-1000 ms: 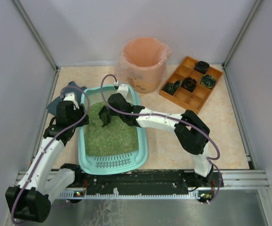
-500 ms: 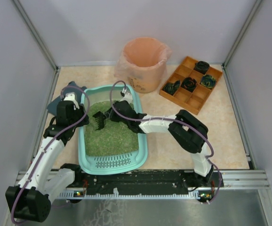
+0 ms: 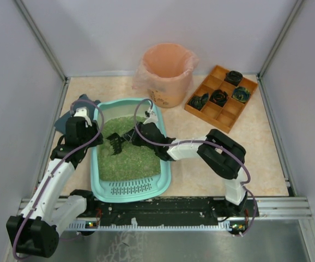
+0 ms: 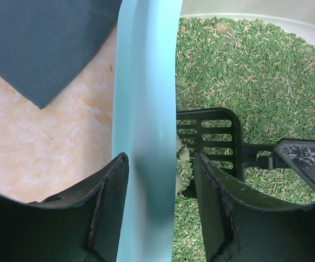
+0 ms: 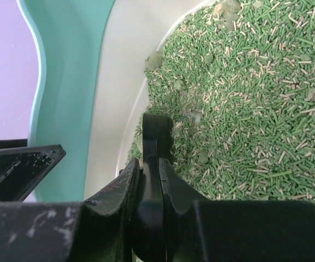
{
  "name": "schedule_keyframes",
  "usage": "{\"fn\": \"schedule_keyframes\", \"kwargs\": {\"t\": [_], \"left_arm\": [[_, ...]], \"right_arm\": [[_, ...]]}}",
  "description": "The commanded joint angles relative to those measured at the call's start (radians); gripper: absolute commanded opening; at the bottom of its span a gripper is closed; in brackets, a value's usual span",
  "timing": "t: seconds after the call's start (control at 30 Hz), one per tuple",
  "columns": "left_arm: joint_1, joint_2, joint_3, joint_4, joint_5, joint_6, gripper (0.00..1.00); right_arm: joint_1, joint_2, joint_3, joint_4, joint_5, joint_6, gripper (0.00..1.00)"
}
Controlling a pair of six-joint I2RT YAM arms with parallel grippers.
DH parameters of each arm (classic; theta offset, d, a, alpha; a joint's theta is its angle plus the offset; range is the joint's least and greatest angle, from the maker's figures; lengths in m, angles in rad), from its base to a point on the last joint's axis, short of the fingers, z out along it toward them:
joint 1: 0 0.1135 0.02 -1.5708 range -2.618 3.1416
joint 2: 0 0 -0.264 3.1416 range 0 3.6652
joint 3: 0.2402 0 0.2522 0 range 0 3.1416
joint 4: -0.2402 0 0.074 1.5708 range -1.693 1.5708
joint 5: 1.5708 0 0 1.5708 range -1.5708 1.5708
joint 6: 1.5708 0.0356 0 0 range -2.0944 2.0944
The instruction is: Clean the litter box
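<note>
The teal litter box [image 3: 165, 170] lies left of centre, filled with green litter [image 3: 131, 159]. My left gripper [image 3: 95, 142] straddles its left rim [image 4: 146, 109], one finger outside and one inside, shut on the rim. My right gripper [image 3: 135, 136] reaches in from the right and is shut on the handle [image 5: 156, 136] of a black slotted scoop [image 3: 115, 143]. The scoop's head [image 4: 209, 139] rests in the litter close to the left wall, next to pale clumps [image 4: 182, 155]. More clumps [image 5: 155, 60] lie along the white inner wall.
A round bin with a peach liner [image 3: 167, 71] stands behind the box. An orange compartmented tray [image 3: 206, 112] with dark objects sits at the back right. A dark grey mat [image 4: 43, 43] lies left of the box. Enclosure walls stand on three sides.
My right gripper has swung the scoop left and toward the near side, lowering its head into the litter by the left wall. The left arm has stayed on the rim.
</note>
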Motion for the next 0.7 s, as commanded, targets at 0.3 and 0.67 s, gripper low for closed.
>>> {"fn": "schedule_keyframes", "kwargs": {"t": [0.3,0.67], "left_arm": [[-0.004,-0.013,0.002,0.007,0.001,0.003,0.57],[-0.004,-0.023,0.002,0.008,-0.006,0.002,0.57]], "right_arm": [[-0.002,-0.190,-0.067,0.043,0.073,0.031,0.00],[-0.032,-0.315,-0.198,0.105,0.085,0.086,0.00]]}}
